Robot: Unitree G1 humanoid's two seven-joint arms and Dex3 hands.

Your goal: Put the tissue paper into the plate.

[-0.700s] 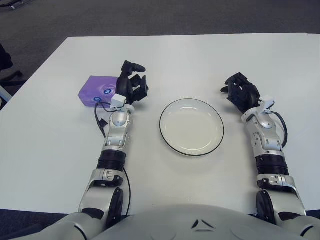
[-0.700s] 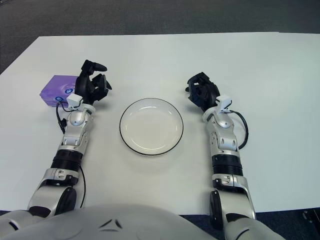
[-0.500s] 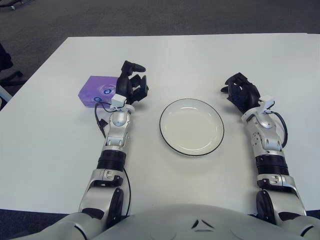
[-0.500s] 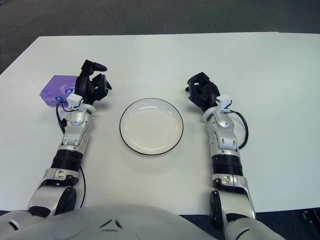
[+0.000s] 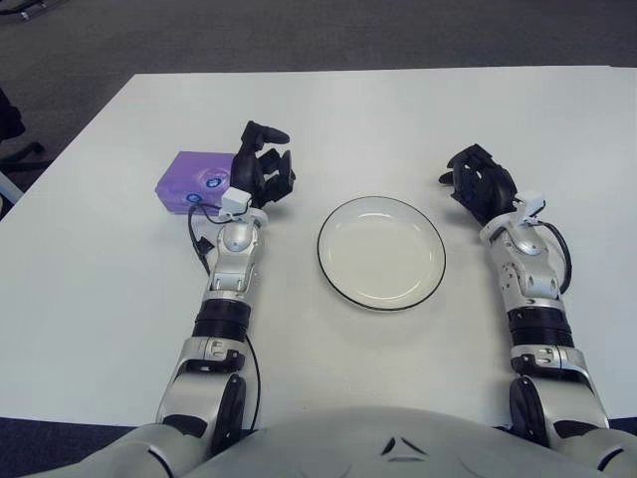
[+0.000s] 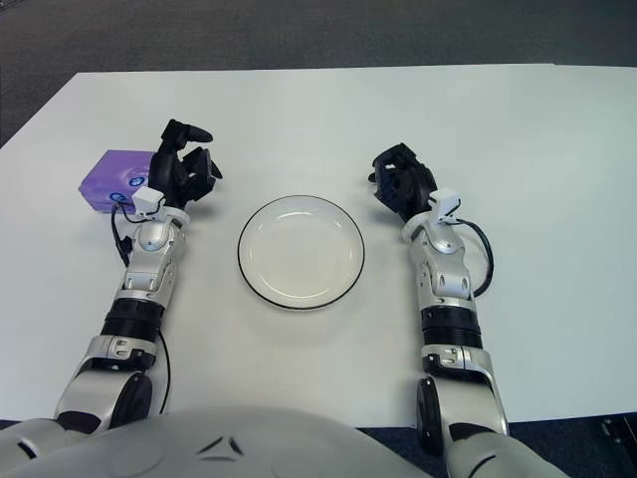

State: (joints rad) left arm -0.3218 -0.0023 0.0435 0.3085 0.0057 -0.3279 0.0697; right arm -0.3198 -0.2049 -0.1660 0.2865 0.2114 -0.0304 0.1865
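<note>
In the left eye view, a purple tissue pack (image 5: 193, 180) is lying on the white table (image 5: 100, 299), left of the plate (image 5: 381, 252) and well apart from it; the left hand (image 5: 263, 171) is sitting just beside the pack's right edge, its black fingers (image 5: 265, 132) curling inward and gripping nothing; whether it is touching the pack cannot be told.

In the right eye view, the plate (image 6: 301, 251) is sitting bare between the two arms; the right hand (image 6: 401, 184) is hovering just above the table near the plate's right rim, its fingers curling inward and holding nothing; the tissue pack (image 6: 118, 179) is lying near the table's left edge.
</note>
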